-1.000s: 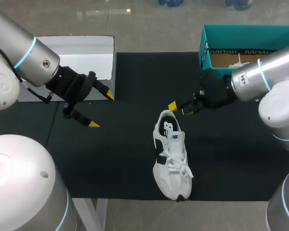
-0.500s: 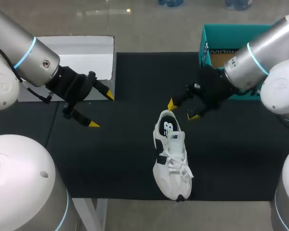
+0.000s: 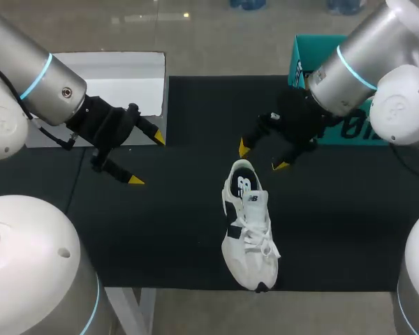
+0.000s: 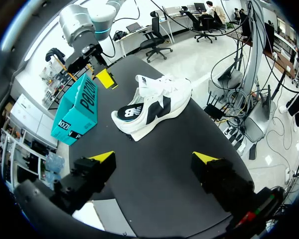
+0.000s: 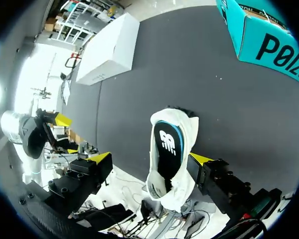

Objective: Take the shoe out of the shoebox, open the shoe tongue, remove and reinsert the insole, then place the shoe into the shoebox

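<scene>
On the black tabletop [image 3: 195, 125], the white-and-black lace-up sneaker [image 3: 248, 227] stands on its sole outside the box, with its heel toward 12 o'clock and its toe toward 6 o'clock, near the front edge. The right hand [image 3: 260, 155] hangs just at the heel's 12 o'clock side, with its fingers spread wide and holding nothing. In its wrist view the sneaker's heel and opening show between the yellow tips. The teal cardboard shoebox [image 3: 298, 66] stands at the sneaker's 2 o'clock, partly behind the right arm. The left hand [image 3: 146, 159], also wide and empty, sits well apart at the sneaker's 10 o'clock, near a white flat box [image 3: 119, 77] at 11 o'clock.
</scene>
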Motion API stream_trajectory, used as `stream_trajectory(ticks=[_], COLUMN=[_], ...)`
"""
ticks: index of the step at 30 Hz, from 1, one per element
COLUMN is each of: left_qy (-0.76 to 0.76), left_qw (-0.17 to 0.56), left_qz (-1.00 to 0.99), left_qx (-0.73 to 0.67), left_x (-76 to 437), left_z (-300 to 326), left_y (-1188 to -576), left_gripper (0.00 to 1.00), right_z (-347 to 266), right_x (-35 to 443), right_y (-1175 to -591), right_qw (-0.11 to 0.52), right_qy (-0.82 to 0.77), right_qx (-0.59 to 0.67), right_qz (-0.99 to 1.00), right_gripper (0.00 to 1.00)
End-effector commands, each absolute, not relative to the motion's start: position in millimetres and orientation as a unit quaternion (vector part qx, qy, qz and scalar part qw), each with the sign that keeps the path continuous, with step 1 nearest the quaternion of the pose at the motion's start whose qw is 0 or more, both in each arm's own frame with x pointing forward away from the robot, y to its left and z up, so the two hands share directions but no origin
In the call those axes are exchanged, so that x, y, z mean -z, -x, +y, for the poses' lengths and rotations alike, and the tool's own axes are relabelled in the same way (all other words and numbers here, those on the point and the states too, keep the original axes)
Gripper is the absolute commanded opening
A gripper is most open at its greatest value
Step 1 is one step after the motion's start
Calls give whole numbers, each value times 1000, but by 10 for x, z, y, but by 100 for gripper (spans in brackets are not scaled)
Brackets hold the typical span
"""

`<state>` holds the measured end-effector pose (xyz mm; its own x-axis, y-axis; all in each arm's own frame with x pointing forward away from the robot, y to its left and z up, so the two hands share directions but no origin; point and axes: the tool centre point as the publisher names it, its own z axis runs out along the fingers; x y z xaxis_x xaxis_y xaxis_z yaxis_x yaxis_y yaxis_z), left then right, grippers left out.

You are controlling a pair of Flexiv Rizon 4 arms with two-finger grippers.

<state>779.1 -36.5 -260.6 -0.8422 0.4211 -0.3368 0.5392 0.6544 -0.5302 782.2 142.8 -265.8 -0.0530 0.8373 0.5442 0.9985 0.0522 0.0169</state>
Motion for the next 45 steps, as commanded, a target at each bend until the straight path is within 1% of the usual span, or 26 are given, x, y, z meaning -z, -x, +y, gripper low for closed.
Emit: stream_trajectory(ticks=[1, 2, 3, 4, 5, 6, 15, 23, 27, 32, 39, 45], left_qy=[-266, -266, -266, -266, -266, -266, -266, -266, -266, -266, -266, -266], left_qw=[92, 92, 92, 92, 92, 92, 92, 92, 92, 92, 92, 92], left_qz=[905, 905, 905, 905, 905, 905, 905, 905, 905, 905, 905, 905], left_qx=[319, 319, 319, 319, 319, 319, 319, 319, 319, 319, 319, 319], left_x=[2607, 2607, 2607, 2607, 2607, 2607, 2607, 2607, 2607, 2607, 2607, 2607], left_z=[-371, -371, -371, -371, -371, -371, -371, -371, -371, -371, -371, -371], left_y=[-7793, -7793, -7793, -7793, -7793, -7793, -7793, -7793, -7793, -7793, -7793, -7793], left_gripper=[100, 100, 100, 100, 100, 100, 100, 100, 100, 100, 100, 100], right_z=[1588, 1619, 1642, 1652, 1688, 1724, 1764, 1644, 1638, 1677, 1684, 1731], right_x=[2694, 2713, 2737, 2758, 2797, 2822, 3104, 3248, 3272, 3425, 3625, 3903], right_y=[-7853, -7854, -7857, -7857, -7859, -7858, -7804, -7807, -7830, -7855, -7931, -7898], right_qw=[133, 135, 136, 136, 140, 141, 139, 113, 103, 89, 91, 119], right_qy=[678, 675, 674, 673, 668, 664, 656, 668, 668, 667, 666, 665], right_qx=[131, 130, 126, 126, 124, 119, 105, 83, 77, 59, 57, 49], right_qz=[-711, -713, -715, -716, -721, -725, -734, -731, -733, -737, -738, -735], right_gripper=[100, 100, 92, 47, 9, 0, 0, 0, 0, 0, 0, 0])
